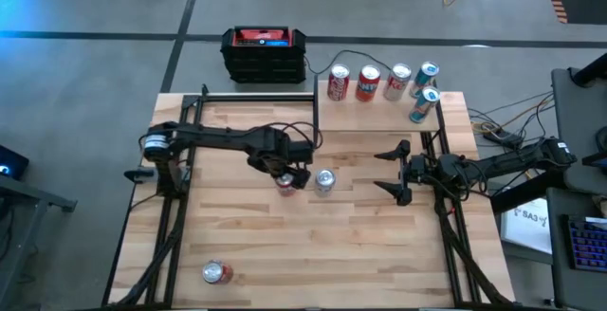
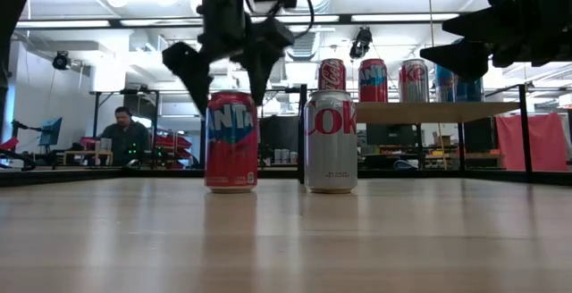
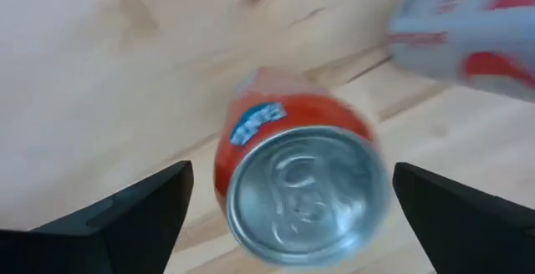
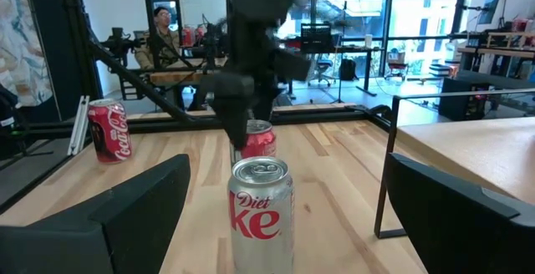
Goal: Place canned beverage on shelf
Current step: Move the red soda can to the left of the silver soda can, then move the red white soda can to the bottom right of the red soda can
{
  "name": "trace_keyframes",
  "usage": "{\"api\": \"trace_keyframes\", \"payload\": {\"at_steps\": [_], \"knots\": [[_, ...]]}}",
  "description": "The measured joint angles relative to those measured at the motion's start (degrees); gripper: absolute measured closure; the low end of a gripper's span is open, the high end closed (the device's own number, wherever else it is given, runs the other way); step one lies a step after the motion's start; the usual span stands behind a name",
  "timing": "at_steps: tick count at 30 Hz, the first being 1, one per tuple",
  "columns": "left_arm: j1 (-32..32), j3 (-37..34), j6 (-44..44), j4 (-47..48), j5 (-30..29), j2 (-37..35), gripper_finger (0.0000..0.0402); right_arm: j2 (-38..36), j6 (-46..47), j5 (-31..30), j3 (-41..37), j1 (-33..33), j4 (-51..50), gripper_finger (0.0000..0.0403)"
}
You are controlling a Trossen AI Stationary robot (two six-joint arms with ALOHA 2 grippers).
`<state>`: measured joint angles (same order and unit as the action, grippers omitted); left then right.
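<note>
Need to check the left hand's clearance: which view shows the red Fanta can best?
Low view: the Fanta can stands upright, the left hand open above it. Left wrist shows its top and part of its side; high and right wrist views mostly hide it.

Seen from above, your left gripper (image 1: 292,173) hides most of the red can (image 1: 286,184), left wrist view blurs that can's label, silver can (image 3: 468,36) cut off by picture edge, shelf (image 1: 379,117) cans' lettering too small to read.
</note>
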<state>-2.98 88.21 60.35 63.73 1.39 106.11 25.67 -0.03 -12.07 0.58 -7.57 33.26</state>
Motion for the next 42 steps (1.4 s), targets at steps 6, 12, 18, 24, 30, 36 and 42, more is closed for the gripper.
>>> {"api": "trace_keyframes", "payload": {"at_steps": [6, 12, 18, 24, 30, 36, 42], "knots": [[0.49, 4.85, -4.21, 6.95, -1.43, -3.3, 0.0003, 0.01, -0.01, 0.02, 0.0, -0.01, -0.02, 0.0019], [6.06, 10.17, 10.56, 20.52, 0.75, -5.12, 0.0004, 0.0, -0.02, 0.02, 0.0, -0.01, -0.02, 0.0019], [21.13, 10.75, 38.53, 24.38, 2.4, -5.95, 0.0005, 0.01, 0.0, 0.02, -0.01, 0.0, -0.02, 0.0019], [37.5, 10.75, 70.12, 24.22, 1.98, -5.25, 0.0005, 0.0, -0.02, 0.02, 0.0, -0.01, -0.02, 0.0019], [46.48, 10.7, 90.96, 20.14, 2.9, -3.11, 0.0005, 0.0, -0.02, 0.02, -0.02, -0.02, -0.02, 0.0019], [49.81, 10.68, 105.9, 16.37, 6.72, -1.16, 0.0005, 0.0, -0.02, 0.02, 0.0, 0.0, -0.02, 0.0019], [51.14, 10.68, 115.74, 15.21, 9.47, 0.72, 0.0005, 0.01, 0.0, 0.02, -0.01, -0.02, -0.02, 0.0019]]}}
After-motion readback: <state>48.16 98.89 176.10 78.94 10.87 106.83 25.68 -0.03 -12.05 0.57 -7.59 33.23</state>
